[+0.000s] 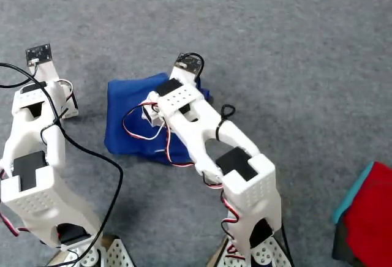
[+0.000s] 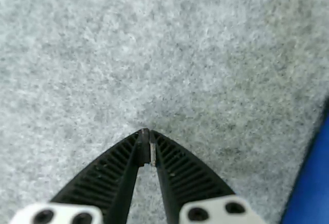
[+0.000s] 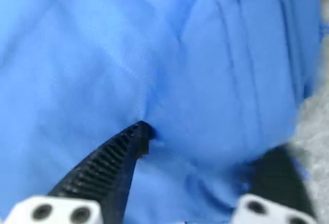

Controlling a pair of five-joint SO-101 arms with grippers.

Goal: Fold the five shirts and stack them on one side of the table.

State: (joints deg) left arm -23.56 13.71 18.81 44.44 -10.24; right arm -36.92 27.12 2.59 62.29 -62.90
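Note:
A blue shirt (image 1: 131,120) lies folded into a rough square on the grey carpeted table (image 1: 294,65), left of centre. My right arm (image 1: 184,105) hangs over its right half. In the right wrist view my right gripper (image 3: 208,144) is open and down on the blue shirt (image 3: 154,54); one fingertip (image 3: 143,131) dents the cloth, while the other finger (image 3: 277,175) sits near the shirt's edge. My left arm (image 1: 37,105) stands left of the shirt. My left gripper (image 2: 147,142) is shut with nothing in it, just above bare carpet, with the blue shirt's edge (image 2: 314,183) beside it.
A pile of shirts with a red one (image 1: 370,212) on top, over teal and dark cloth, lies at the table's near right edge. Black and red cables (image 1: 92,157) trail from both arms. Open carpet stretches across the far side and the right middle.

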